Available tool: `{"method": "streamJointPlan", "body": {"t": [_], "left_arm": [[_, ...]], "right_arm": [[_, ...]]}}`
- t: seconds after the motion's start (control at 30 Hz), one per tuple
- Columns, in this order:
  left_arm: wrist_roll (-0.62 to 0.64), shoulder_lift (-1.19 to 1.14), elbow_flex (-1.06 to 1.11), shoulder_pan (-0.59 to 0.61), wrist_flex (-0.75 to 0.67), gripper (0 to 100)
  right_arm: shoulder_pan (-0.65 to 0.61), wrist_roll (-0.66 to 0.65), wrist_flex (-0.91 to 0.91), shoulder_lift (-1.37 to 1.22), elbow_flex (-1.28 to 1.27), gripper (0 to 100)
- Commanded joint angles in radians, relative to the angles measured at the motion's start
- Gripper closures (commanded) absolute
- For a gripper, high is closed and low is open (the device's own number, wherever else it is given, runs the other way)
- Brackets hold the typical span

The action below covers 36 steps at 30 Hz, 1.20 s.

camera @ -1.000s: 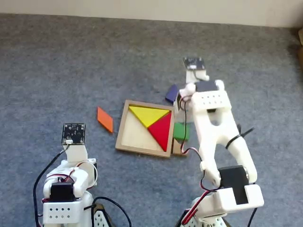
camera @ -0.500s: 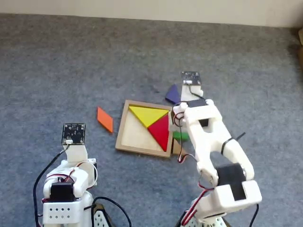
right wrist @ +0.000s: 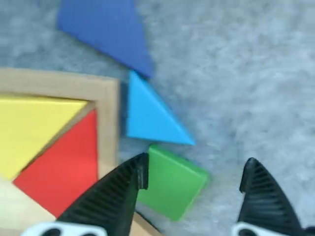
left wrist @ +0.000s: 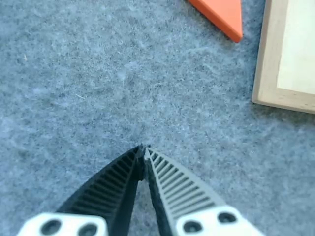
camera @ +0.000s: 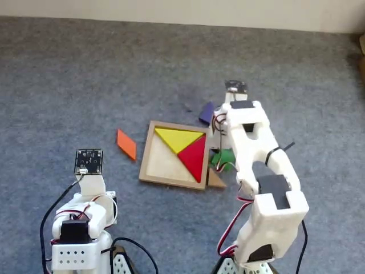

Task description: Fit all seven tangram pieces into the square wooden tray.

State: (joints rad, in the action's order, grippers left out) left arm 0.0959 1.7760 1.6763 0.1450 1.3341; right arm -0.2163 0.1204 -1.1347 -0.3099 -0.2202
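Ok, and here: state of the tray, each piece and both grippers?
tray: partly filled.
yellow triangle: in the tray.
red triangle: in the tray.
orange piece: out, on the carpet.
dark blue triangle: out, on the carpet.
light blue triangle: out, beside the tray's rim.
green square: out, on the carpet.
brown triangle: out, at a tray corner.
left gripper: shut, empty.
right gripper: open, by the green square.

Grey felt carpet [camera: 85,74] throughout. Pale strip [camera: 171,10] along the far edge. Brown object [camera: 362,47], cut off, far right.
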Motion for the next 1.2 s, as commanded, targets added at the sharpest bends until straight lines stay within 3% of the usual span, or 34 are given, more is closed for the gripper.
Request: {"method": "streamJointPlan", "body": {"t": [0.0,0.4,0.77,1.17], "left_arm": [[-0.008,0.05,0.019,0.013,0.002,99],[-0.008,0.05,0.019,0.013,0.002,99],[-0.008,0.05,0.019,0.013,0.002,99],[-0.008,0.05,0.019,0.013,0.002,99]], "right_arm": [[0.048,-0.043,-0.056,-0.008,0.013,70.9],[0.059,-0.069,-0.067,0.202,-0.019,70.9],[0.021,0.293,-0.064,0.216,-0.117,70.9],[-0.044,0.305,0.021,0.104,-0.114,70.9]]}}
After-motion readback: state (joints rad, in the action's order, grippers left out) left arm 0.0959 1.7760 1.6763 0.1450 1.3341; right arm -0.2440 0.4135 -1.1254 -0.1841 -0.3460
